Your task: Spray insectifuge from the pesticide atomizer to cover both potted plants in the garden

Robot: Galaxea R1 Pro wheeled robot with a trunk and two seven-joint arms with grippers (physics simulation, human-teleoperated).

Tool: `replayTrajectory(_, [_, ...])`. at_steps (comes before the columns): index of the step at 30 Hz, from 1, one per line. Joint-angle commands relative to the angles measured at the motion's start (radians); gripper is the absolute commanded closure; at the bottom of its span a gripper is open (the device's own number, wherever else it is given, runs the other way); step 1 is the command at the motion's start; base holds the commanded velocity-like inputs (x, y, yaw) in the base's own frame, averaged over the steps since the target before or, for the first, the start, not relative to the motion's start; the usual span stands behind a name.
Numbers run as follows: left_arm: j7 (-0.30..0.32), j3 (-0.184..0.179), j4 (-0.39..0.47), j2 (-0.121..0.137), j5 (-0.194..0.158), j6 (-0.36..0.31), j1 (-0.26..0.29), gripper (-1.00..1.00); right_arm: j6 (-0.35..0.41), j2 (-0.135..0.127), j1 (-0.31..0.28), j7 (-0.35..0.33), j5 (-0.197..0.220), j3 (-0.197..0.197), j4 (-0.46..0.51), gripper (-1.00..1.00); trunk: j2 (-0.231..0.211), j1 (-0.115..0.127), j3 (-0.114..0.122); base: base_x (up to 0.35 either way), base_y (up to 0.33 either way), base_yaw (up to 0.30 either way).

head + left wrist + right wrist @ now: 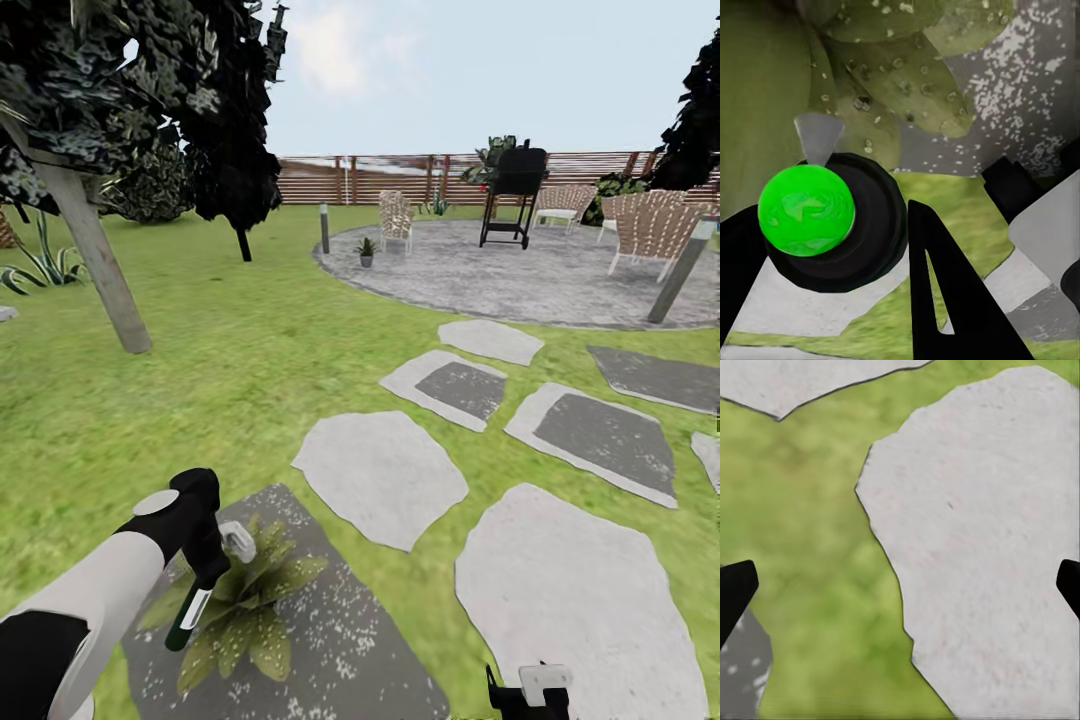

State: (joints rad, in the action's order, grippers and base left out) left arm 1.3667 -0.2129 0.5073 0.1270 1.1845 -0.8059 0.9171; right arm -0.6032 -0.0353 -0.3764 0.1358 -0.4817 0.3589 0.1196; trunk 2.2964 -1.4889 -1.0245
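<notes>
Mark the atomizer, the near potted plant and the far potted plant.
pesticide atomizer (190, 617): head view, on its white label strip.
near potted plant (262, 612): head view, on a broad leaf, speckled white.
far potted plant (366, 248): head view, on its leaves, at the patio edge.

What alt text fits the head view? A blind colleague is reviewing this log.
The left gripper holds the pesticide atomizer over a leafy potted plant on a speckled grey stone. Beyond, stepping stones cross the lawn to a round patio with chairs and a second potted plant.
</notes>
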Motion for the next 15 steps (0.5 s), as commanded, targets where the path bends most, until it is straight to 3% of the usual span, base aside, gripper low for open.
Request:
replayTrajectory(1, [0.008, -0.005, 0.002, 0.001, 0.003, -0.01, 0.0, 1.0, -0.003, 0.0, -0.001, 0.008, -0.011, 0.003, -0.002, -1.0, 0.0, 0.0, -0.001, -0.028, 0.159, -0.082])
replayTrajectory(12, [0.009, -0.002, 0.002, 0.002, -0.009, -0.006, 0.0, 1.0, -0.003, 0.0, -0.001, 0.008, -0.012, 0.003, -0.002, -1.0, 0.0, 0.0, -0.001, -0.174, 0.257, -0.009])
replayTrajectory(15, [0.011, 0.003, 0.002, 0.001, -0.012, -0.006, 0.0, 1.0, -0.003, 0.0, -0.001, 0.008, -0.012, 0.003, -0.002, -1.0, 0.0, 0.0, -0.001, -0.084, 0.094, 0.0])
